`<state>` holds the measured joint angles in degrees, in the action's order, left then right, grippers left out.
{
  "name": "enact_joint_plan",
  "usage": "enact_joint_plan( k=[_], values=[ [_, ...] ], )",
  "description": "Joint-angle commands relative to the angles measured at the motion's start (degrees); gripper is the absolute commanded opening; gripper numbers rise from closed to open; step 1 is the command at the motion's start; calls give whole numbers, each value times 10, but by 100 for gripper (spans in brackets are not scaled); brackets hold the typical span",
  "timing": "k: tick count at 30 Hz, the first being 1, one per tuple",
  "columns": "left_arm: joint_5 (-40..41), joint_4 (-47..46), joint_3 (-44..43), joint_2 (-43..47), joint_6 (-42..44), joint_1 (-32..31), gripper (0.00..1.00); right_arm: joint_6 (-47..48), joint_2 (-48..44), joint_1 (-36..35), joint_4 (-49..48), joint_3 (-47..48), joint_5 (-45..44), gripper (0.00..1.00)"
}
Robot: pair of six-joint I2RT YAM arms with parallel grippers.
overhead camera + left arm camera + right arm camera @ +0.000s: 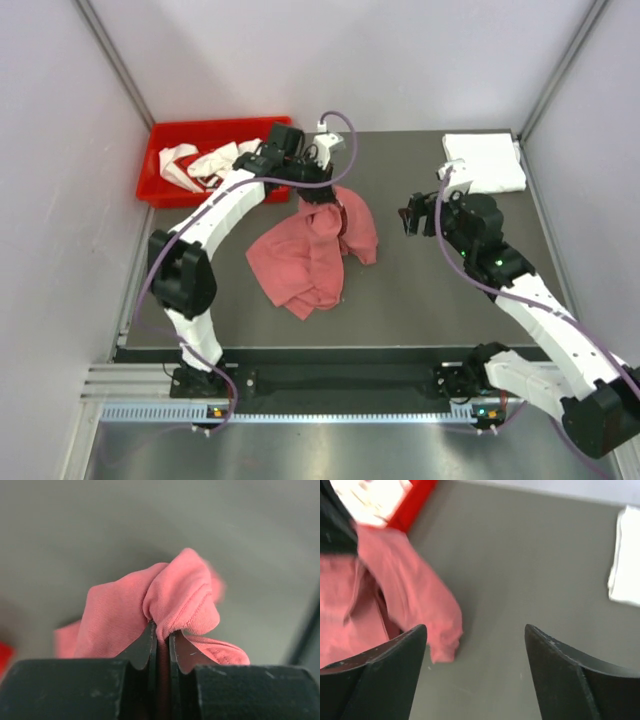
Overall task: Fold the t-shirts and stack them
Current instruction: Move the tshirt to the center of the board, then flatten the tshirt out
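Observation:
A crumpled pink t-shirt [318,250] hangs in the middle of the grey table, its lower part resting on the surface. My left gripper [318,192] is shut on a bunched fold at its top, seen close in the left wrist view [175,600]. My right gripper [412,218] is open and empty, to the right of the shirt and above the table; the right wrist view shows the shirt's hanging sleeve [415,600] just left of the fingers. A folded white t-shirt [484,162] lies at the back right corner, also in the right wrist view [626,570].
A red bin [160,160] at the back left holds crumpled white shirts [210,160]. White walls enclose the table on three sides. A metal rail [300,400] runs along the near edge by the arm bases.

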<state>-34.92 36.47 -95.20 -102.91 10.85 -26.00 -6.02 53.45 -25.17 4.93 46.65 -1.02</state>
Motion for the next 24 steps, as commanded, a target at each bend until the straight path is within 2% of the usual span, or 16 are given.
enact_joint_plan(
  k=[1,3,4,5,7,8,9,12,13,15,16,19,24],
  values=[
    [97,-104,-60,-46,-12,40,3,-13,36,-8,49,18,-58,78],
    [168,-121,-113,-98,-18,59,11,-20,66,-8,43,13,-43,76],
    [191,-120,-151,-114,-18,65,19,-23,87,-8,31,12,-29,74],
    [217,-109,-167,-138,-9,66,43,-25,96,-8,19,8,-6,73],
    [221,-89,-192,-150,-5,65,68,-29,118,-12,-10,5,3,73],
    [197,-79,-191,-145,-7,65,83,-28,145,-16,-16,6,-9,73],
    [185,-62,-186,-135,-8,65,92,-19,161,-29,-17,18,-20,73],
    [142,-58,-105,-60,-14,65,99,0,233,-36,-11,53,-22,83],
    [130,-58,-38,-34,-10,65,99,2,251,-37,-8,62,-19,83],
    [109,-59,38,40,16,64,99,7,301,-37,0,100,-10,84],
    [100,-62,114,63,22,63,97,7,317,-36,11,113,-10,84],
    [114,-57,244,133,57,45,93,-5,383,-34,24,161,-18,84],
    [175,-71,380,181,137,-1,93,-35,441,-30,17,214,35,82]
  ],
)
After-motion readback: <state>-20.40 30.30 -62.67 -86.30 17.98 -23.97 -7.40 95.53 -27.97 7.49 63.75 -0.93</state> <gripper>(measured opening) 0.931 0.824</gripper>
